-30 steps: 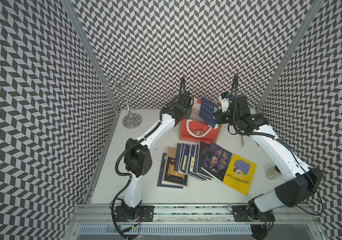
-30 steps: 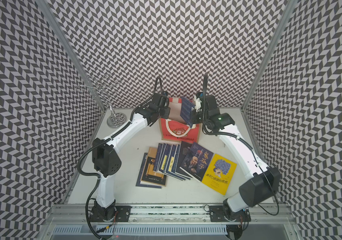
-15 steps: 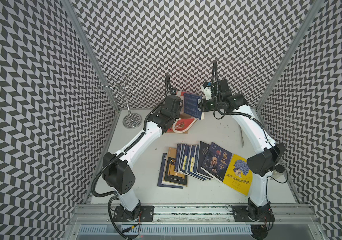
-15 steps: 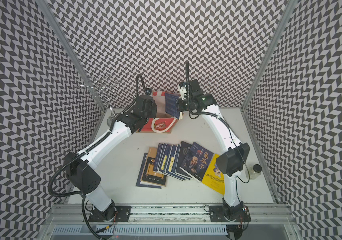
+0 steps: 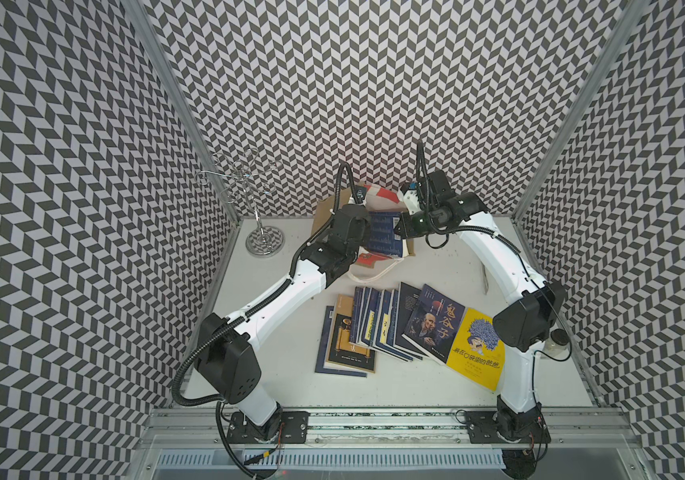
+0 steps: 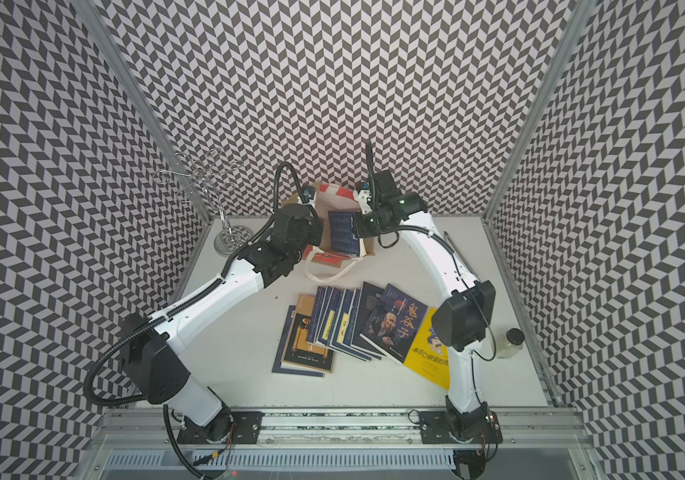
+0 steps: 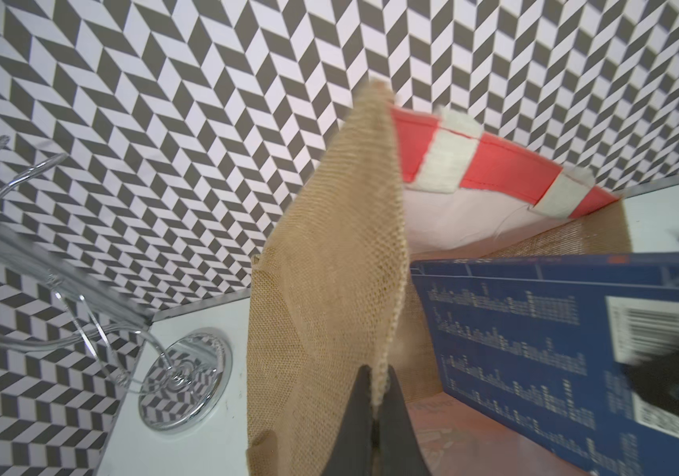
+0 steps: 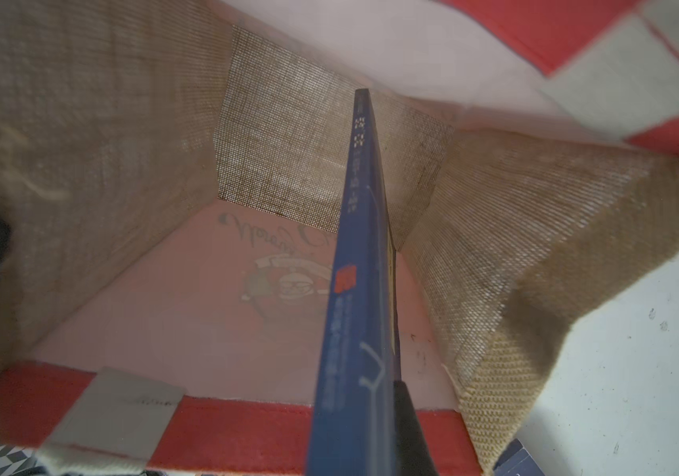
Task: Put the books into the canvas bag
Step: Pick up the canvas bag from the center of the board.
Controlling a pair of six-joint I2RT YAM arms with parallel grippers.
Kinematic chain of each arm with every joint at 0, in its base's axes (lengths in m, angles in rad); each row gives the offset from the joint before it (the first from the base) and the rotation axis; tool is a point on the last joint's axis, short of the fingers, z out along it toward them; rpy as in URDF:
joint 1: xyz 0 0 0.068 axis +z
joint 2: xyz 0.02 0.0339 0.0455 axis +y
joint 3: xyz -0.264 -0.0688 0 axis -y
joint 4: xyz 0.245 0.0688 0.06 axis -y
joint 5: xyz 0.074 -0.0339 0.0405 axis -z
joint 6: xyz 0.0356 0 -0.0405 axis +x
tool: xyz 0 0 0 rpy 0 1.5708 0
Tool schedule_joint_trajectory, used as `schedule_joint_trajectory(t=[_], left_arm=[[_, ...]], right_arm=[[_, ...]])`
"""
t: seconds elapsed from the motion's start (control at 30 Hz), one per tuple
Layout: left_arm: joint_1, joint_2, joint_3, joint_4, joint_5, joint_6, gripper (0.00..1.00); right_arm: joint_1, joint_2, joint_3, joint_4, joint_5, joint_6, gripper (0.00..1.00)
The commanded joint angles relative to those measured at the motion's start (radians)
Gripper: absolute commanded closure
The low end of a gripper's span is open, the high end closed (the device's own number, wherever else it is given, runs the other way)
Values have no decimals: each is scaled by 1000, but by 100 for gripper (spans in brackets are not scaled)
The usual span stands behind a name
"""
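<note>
Within a second the canvas bag (image 5: 323,211), a small boxy tote of red cloth and tan jute, has been hauled back toward the patterned rear wall and tipped open. A thin navy paperback (image 5: 382,232) has gone edge-on into its mouth. The right gripper (image 7: 659,379) is clamped on the paperback's outer end, just outside the bag. The left gripper (image 7: 375,391) pinches the bag's jute rim, jaws nearly together, holding the mouth up. In front of the bag, the remaining books (image 5: 378,328) lie fanned on the white table (image 5: 457,386), a bright yellow one (image 5: 476,351) nearest the right arm. A chrome wire stand (image 5: 265,242) rises beside the bag on the left arm's side. The danger is that the soft wall, held at one point, may sag, or the bag may slide under the push and snag a corner. Released early, the paperback could slip back out.
</note>
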Motion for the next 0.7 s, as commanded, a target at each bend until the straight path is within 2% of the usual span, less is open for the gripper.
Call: schedule_joint_trajectory(t=[0.0, 0.1, 0.2, 0.67], left_arm=[[-4, -33, 0, 68, 70, 6, 100], [-27, -41, -16, 87, 67, 13, 100], [-48, -44, -31, 90, 31, -1, 100], [-47, -65, -59, 85, 5, -57, 100]], right_arm=[[4, 22, 73, 68, -18, 11, 100], [5, 77, 127, 49, 38, 46, 100], [6, 110, 112, 39, 67, 73, 100], [-6, -52, -405, 468, -67, 323, 100]])
